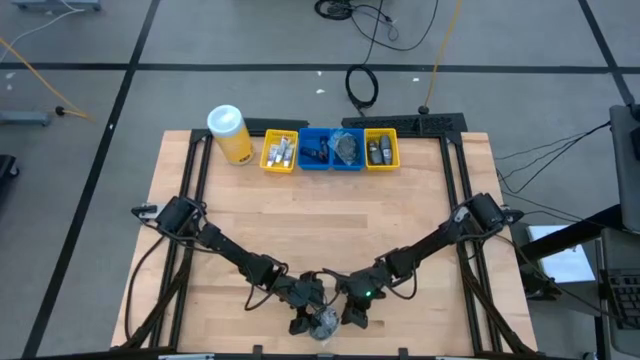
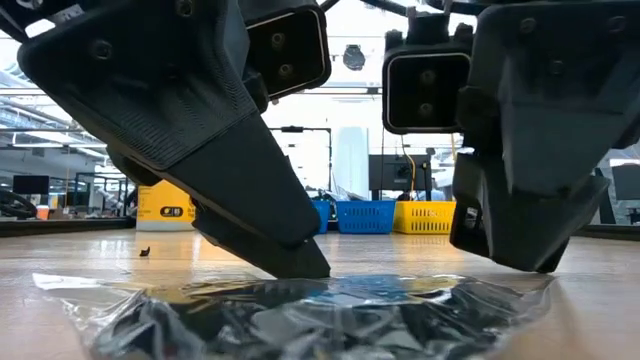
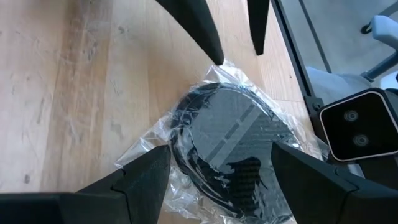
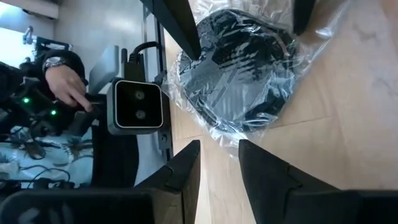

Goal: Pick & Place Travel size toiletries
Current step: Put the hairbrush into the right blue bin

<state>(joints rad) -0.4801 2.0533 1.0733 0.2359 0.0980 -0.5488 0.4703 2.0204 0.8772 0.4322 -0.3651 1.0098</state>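
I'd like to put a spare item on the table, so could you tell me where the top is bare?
The broad wood between the row of bins and both arms lies bare, as do the side strips. The near edge is crowded: both grippers, left and right, flank the bagged black puff.

Grey floor [image 1: 250, 45] with dark seams, loose cables [image 1: 375, 30] behind the table

Wooden table [image 1: 330, 230] bears a yellow canister [image 1: 231, 134] and four bins [image 1: 330, 150] along its far edge, a bagged black puff [image 1: 323, 322] near its front edge.
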